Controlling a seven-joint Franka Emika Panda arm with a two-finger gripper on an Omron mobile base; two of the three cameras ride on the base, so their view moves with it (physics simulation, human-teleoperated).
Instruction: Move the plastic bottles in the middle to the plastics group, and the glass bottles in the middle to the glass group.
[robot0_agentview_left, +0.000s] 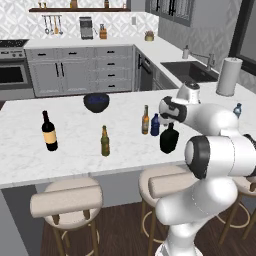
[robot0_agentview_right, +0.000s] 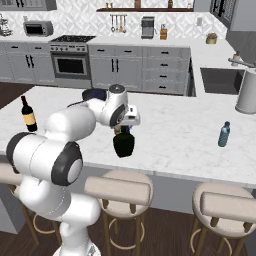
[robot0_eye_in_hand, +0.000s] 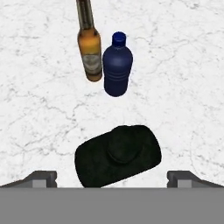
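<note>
On the white marble island (robot0_agentview_left: 75, 150) the squat black flask (robot0_agentview_left: 169, 140) (robot0_eye_in_hand: 118, 154) stands near the front edge. My gripper (robot0_eye_in_hand: 112, 179) hangs open right above it, one fingertip (robot0_eye_in_hand: 41, 178) on each side, touching nothing. Just beyond the flask stand the small dark blue bottle (robot0_eye_in_hand: 117, 70) (robot0_agentview_left: 155, 125) and the light-amber beer bottle (robot0_eye_in_hand: 89, 50) (robot0_agentview_left: 145, 120), close together. Far left are the wine bottle (robot0_agentview_left: 49, 131) with its yellow-orange label and the olive-brown beer bottle (robot0_agentview_left: 105, 141). The pale blue water bottle (robot0_agentview_right: 224, 134) stands alone to the right.
A dark blue bowl (robot0_agentview_left: 96, 102) sits at the island's back middle. A paper towel roll (robot0_agentview_left: 229, 76) stands by the sink (robot0_agentview_left: 187, 71) on the right. Round stools (robot0_agentview_left: 67, 200) line the island's near edge.
</note>
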